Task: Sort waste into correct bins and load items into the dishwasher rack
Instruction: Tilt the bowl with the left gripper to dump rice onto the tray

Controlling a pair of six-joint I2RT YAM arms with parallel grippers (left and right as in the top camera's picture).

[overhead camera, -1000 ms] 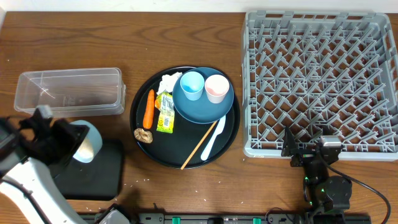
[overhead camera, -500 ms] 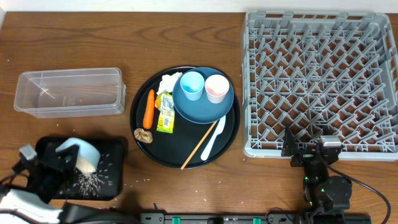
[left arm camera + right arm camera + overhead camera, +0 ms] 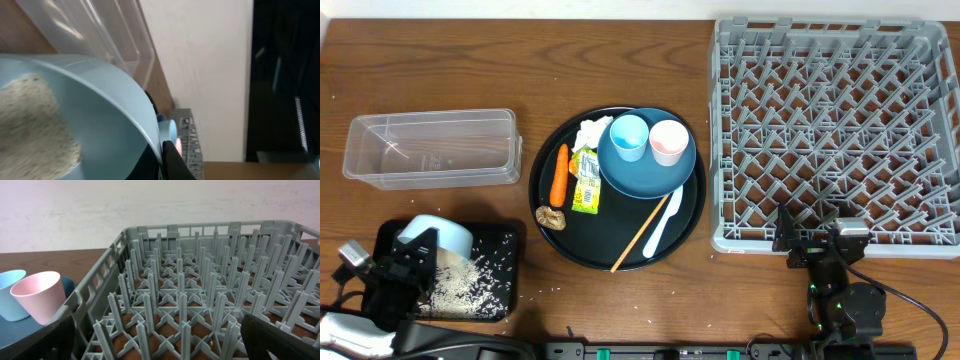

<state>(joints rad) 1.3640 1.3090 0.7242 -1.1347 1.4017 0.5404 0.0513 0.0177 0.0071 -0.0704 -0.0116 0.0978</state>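
Note:
My left gripper [image 3: 416, 256] is shut on the rim of the small light blue bowl [image 3: 436, 237], which is tipped over the shallow black tray bin [image 3: 500, 240]. White rice grains [image 3: 460, 276] lie spread on that tray, and more rice [image 3: 30, 125] clings inside the bowl [image 3: 105, 120]. In the left wrist view my left gripper [image 3: 164, 161] pinches the bowl's wall. My right gripper [image 3: 810, 226] stands open at the dishwasher rack's [image 3: 835, 130] front edge, with nothing between its fingers [image 3: 282, 335]. The clear box bin [image 3: 430, 148] holds nothing.
A round black tray [image 3: 542, 210] carries the carrot [image 3: 559, 174], tissue [image 3: 592, 132], wrapper [image 3: 585, 184], brown lump [image 3: 551, 217], dark blue plate [image 3: 645, 172] with light blue cup [image 3: 628, 137] and pink cup [image 3: 668, 141], white spoon [image 3: 662, 222] and chopstick [image 3: 638, 236].
The left arm has drawn back toward the table's front left corner with the bowl tilted, and rice has poured out onto the black tray. The right arm has not moved.

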